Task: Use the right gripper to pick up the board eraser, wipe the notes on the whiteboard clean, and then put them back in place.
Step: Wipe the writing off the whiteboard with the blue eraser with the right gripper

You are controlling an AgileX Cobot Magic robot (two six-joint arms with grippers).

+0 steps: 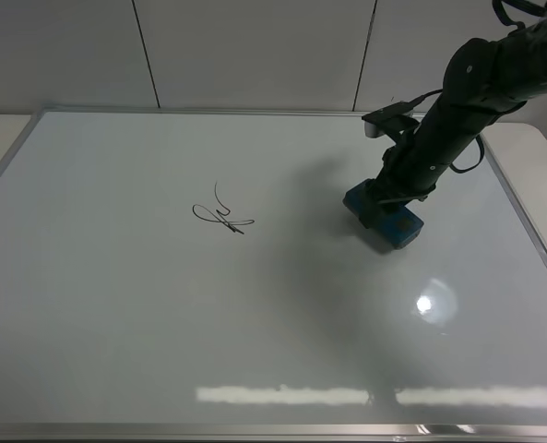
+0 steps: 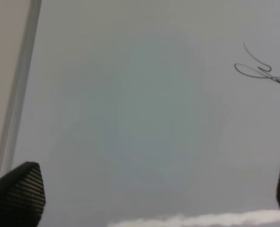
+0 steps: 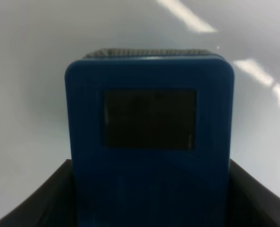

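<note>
The whiteboard (image 1: 162, 323) fills most of the high view. The notes (image 1: 222, 217), a thin black scribble, sit left of its centre and show in the left wrist view (image 2: 262, 73). The teal-blue board eraser (image 1: 391, 224) is right of centre on the board, well right of the notes. My right gripper (image 1: 381, 205) comes down on it from the back right. In the right wrist view the eraser (image 3: 149, 142) fills the gap between my black fingers (image 3: 31, 203), which press both its sides. My left gripper (image 2: 149, 198) is open and empty above bare board left of the notes.
The board's silver frame (image 1: 531, 231) runs close to the right arm (image 1: 457, 111). Its left edge shows in the left wrist view (image 2: 17, 104). A white panelled wall (image 1: 255, 46) stands behind. Light glare (image 1: 425, 305) lies on the board near the front right.
</note>
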